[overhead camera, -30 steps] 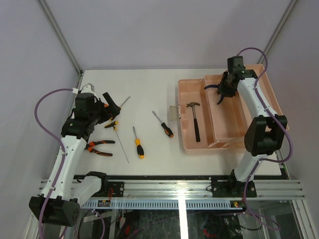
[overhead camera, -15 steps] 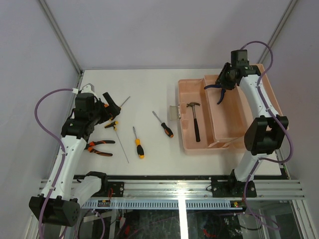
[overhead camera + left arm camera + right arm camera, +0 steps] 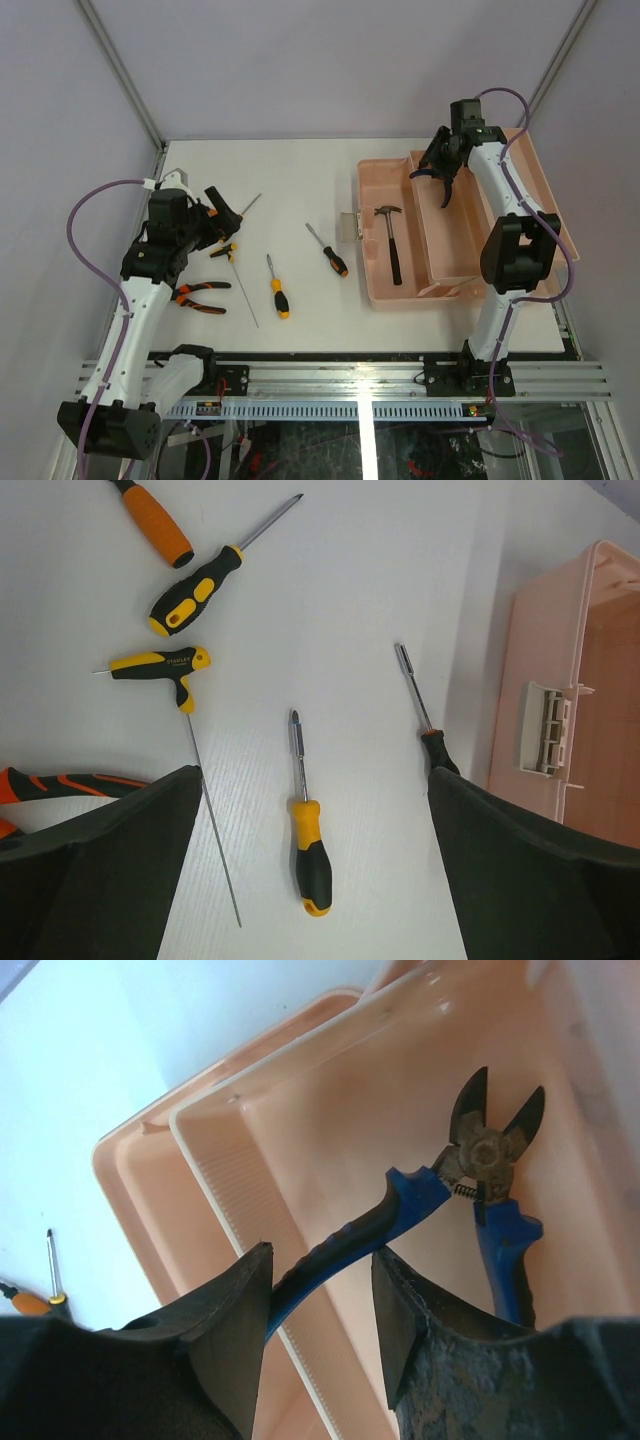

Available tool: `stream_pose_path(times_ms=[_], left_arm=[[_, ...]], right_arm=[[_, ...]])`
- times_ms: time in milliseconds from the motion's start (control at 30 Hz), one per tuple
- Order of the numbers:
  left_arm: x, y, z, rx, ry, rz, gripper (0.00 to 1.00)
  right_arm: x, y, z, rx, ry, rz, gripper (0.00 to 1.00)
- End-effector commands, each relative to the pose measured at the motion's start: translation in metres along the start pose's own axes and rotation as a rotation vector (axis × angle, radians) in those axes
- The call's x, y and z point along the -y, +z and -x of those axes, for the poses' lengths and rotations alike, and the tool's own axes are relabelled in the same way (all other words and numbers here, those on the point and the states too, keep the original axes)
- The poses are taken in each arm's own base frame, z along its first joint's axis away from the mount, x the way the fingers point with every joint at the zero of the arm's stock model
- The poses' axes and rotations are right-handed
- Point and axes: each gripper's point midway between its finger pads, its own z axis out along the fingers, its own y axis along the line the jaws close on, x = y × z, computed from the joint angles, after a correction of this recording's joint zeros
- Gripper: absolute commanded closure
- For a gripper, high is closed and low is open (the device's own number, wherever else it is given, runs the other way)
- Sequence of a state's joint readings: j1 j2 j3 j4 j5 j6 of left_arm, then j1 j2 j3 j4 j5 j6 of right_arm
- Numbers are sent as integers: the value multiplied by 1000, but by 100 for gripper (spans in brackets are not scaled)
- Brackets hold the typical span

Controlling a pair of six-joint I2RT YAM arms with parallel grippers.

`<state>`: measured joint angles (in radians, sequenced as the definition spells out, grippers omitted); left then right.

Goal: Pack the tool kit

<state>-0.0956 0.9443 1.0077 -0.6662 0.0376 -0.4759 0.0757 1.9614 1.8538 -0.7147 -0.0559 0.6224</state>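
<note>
While the left gripper [image 3: 310, 780] gapes empty, the right gripper [image 3: 320, 1255] brackets a pliers handle [image 3: 408, 1196], grip unclear.

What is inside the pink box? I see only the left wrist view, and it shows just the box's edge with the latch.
Observer: A hammer lies in the toolbox, in its left part.
Operator: Where is the right gripper?
Observer: The right gripper is over the inner tray, with one handle of blue cutters between its fingers.
</note>
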Motion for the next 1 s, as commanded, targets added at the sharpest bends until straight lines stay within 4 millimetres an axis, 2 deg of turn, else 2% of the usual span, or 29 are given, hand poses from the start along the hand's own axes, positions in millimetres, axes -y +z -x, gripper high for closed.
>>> stream_pose_path(times_ms=[0, 67, 267, 333, 433, 533, 600, 767, 833, 967], left_arm=[[4, -2, 4, 28, 3, -27, 6], [4, -3, 4, 27, 3, -27, 6], [4, -2, 4, 26, 0, -28, 6], [5, -1, 3, 21, -4, -30, 6], [6, 0, 3, 16, -6, -33, 6], [7, 0, 3, 15, -7, -38, 6], [7, 2, 3, 11, -8, -38, 6], [8, 3, 5, 10, 8, -38, 6], [8, 4, 6, 12, 31, -41, 6], [8, 14, 8, -5, 115, -47, 6]], right_arm=[[-26, -6, 5, 10, 22, 68, 49], [-24, -5, 2, 2, 17, 59, 53], [-16, -12, -3, 5, -11, 36, 90], [-14, -19, -1, 15, -23, 29, 94], [-8, -29, 2, 31, -57, -6, 91], [-1, -33, 1, 29, -87, -31, 71], [-1, -35, -2, 16, -102, -23, 63], [-20, -61, 1, 61, -133, 74, 61], [-32, -79, 6, 98, -166, 117, 60], [-57, -126, 19, 198, -245, 211, 59]])
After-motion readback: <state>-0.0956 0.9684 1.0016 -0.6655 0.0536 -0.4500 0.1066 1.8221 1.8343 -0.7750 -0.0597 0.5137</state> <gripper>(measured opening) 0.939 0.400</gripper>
